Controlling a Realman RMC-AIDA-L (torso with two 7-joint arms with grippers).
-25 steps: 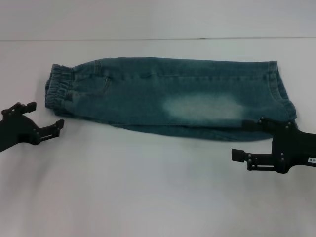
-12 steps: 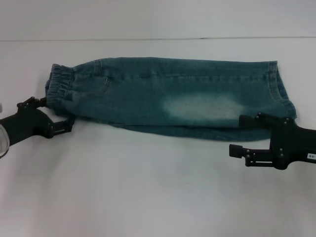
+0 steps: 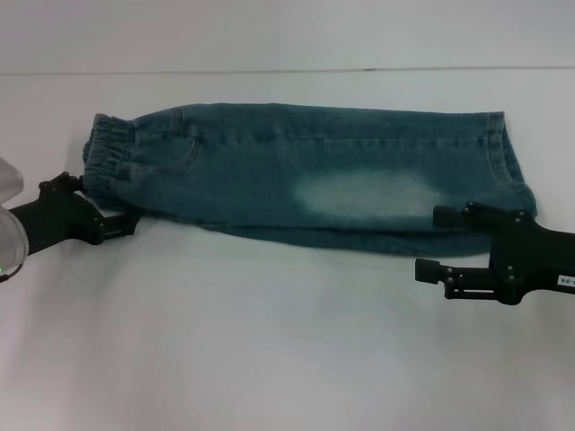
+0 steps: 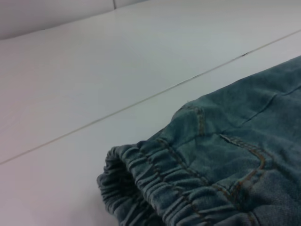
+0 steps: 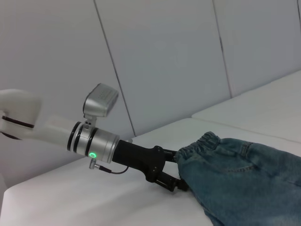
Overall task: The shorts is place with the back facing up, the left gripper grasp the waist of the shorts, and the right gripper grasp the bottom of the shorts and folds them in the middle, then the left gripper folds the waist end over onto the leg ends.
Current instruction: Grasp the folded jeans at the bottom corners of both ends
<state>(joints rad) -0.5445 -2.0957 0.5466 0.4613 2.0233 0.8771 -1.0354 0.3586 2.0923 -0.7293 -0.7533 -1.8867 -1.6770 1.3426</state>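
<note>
Lengthwise fold done, we're lining up the waist grasp for the second fold.

The shorts (image 3: 305,184) lie across the white bench (image 3: 269,341), already doubled lengthwise, waist (image 3: 108,166) at our left, leg ends (image 3: 508,171) at our right. Left gripper (image 3: 112,202) sits at the waist's near corner; we judge it should close on the elastic, then carry it over to the hems. Its fingers are open; whether they are touching cloth we cannot tell. Right gripper (image 3: 440,242) fingers spread, holding nothing, just beside the hems. The print and lower layer are hidden.
</note>
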